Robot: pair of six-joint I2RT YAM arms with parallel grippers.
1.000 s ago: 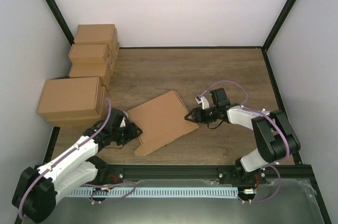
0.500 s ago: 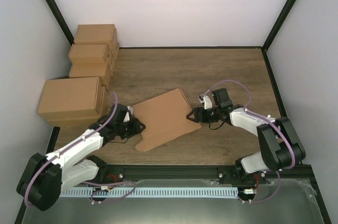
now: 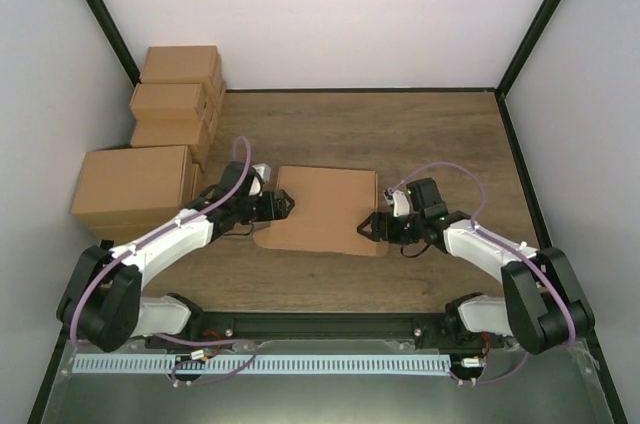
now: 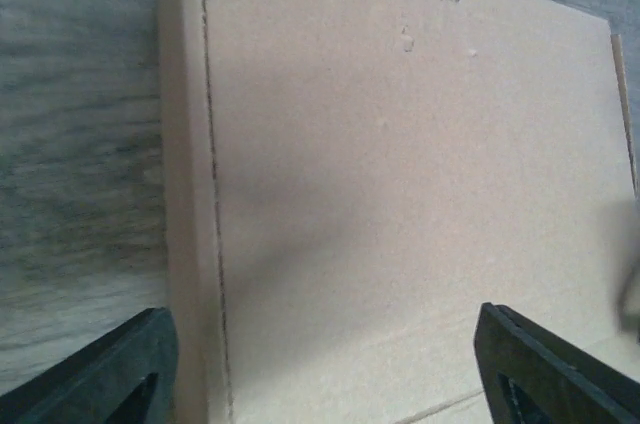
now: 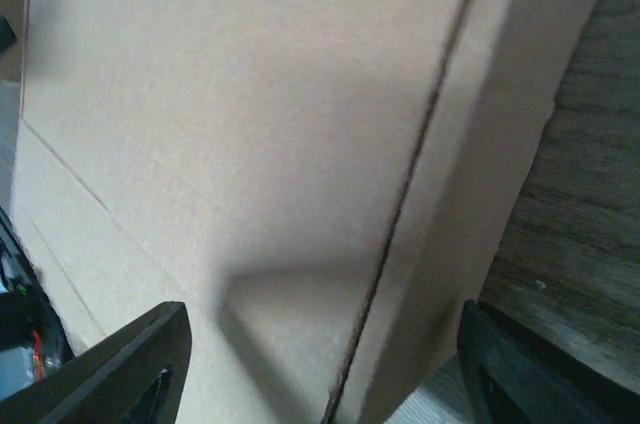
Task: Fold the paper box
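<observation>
The top camera looks steeply down from above and behind the arm bases, far enough back to take in the whole wood-grain table (image 3: pixel 440 134) and both arms. The left wrist camera sits very close to the flat brown corrugated cardboard piece (image 4: pixel 400 194) and faces across it from its left edge, with the left gripper (image 4: pixel 320 344) framing the bottom corners. The right wrist camera, equally close, faces across the same piece (image 5: pixel 230 124) from the opposite edge, framed by the right gripper (image 5: pixel 325 334). All three views share that cardboard piece (image 3: pixel 325 209). Both wrist views also catch a strip of table.
</observation>
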